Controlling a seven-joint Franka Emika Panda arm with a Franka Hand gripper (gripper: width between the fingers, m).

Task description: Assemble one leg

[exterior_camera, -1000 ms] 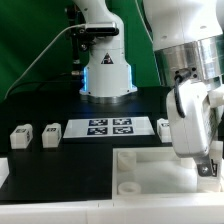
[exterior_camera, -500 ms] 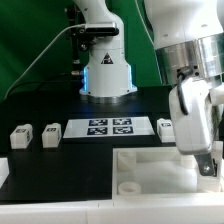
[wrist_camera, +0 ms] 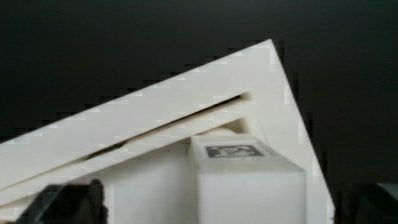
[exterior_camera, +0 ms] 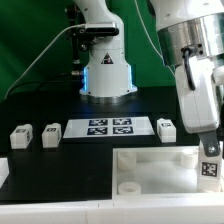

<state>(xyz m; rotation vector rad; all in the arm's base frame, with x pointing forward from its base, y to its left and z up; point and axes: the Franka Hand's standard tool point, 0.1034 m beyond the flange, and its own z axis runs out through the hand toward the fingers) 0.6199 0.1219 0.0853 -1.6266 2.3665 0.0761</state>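
Note:
My gripper (exterior_camera: 209, 156) is open round a leg (exterior_camera: 210, 169), a small white block with a black-and-white tag. The leg stands at the right corner of the large white tray-like square piece (exterior_camera: 150, 170), at the exterior view's right. In the wrist view the leg (wrist_camera: 233, 160) stands upright between my fingers (wrist_camera: 64, 203), tag facing the camera, and my gripper (wrist_camera: 217, 208) is open. The tray piece's corner (wrist_camera: 196, 95) lies right behind it. Whether the leg touches the tray piece cannot be told.
Two more legs (exterior_camera: 20, 137) (exterior_camera: 51, 134) stand at the exterior view's left on the black table and a third (exterior_camera: 166, 127) to the right of the marker board (exterior_camera: 110, 127). The arm's white base (exterior_camera: 107, 70) stands behind. A small white obstacle (exterior_camera: 3, 172) sits at the left edge.
My gripper has risen a little and opened wider. The leg's tag now shows below the fingers in the exterior view. The other parts have not moved.

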